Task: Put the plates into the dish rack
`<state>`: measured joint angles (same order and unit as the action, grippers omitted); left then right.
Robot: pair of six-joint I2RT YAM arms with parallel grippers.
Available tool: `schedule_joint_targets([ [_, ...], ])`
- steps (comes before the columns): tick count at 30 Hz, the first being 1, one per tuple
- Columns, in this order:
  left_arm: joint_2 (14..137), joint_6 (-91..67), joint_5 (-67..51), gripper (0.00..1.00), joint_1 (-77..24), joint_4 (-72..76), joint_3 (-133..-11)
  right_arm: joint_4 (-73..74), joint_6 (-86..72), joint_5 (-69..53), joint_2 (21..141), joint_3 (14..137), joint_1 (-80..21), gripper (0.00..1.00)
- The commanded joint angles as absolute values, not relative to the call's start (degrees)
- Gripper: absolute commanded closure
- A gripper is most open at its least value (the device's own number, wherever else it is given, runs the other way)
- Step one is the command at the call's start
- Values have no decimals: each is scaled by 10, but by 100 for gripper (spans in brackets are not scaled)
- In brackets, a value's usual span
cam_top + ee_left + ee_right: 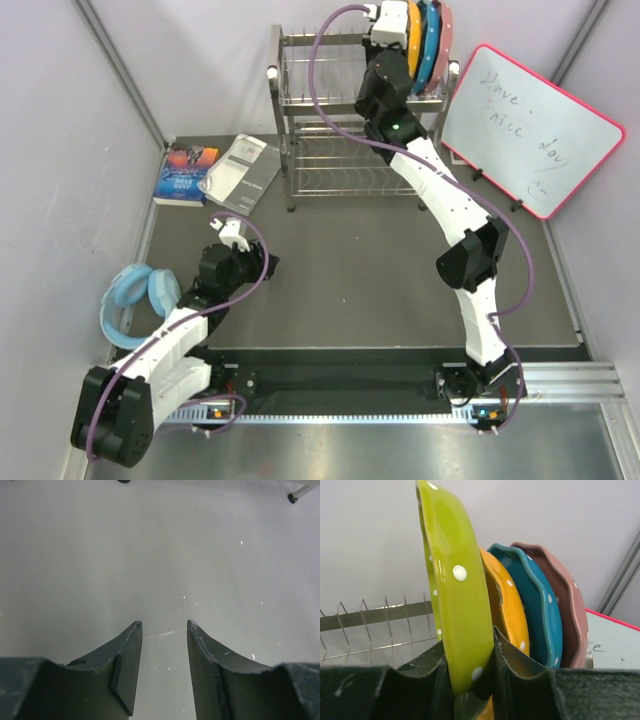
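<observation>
Pinching the yellow-green plate (461, 600) upright in my right jaws over the dish rack (330, 160), just beside the orange plate (512, 615), blue plate (540, 610) and pink plate (570, 610) standing there, I hold my left jaws partly open, empty, above the bench (380, 270).

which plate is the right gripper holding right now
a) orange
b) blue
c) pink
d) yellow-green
d: in the right wrist view the right gripper is shut on the rim of the yellow-green plate, while the orange plate, blue plate and pink plate stand beyond it, outside its grip.
</observation>
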<state>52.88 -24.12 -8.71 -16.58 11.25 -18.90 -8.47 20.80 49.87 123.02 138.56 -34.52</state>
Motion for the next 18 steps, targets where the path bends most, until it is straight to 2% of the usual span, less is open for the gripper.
schedule_joint_targets([
  [1, 533, -248, -103, 54, -163, 160, -194, -201, 225, 460, 1208, 1438, -335, 100],
  [18, 537, -251, -107, 53, -163, 163, -191, -188, 243, 463, 1219, 1408, -320, 100],
])
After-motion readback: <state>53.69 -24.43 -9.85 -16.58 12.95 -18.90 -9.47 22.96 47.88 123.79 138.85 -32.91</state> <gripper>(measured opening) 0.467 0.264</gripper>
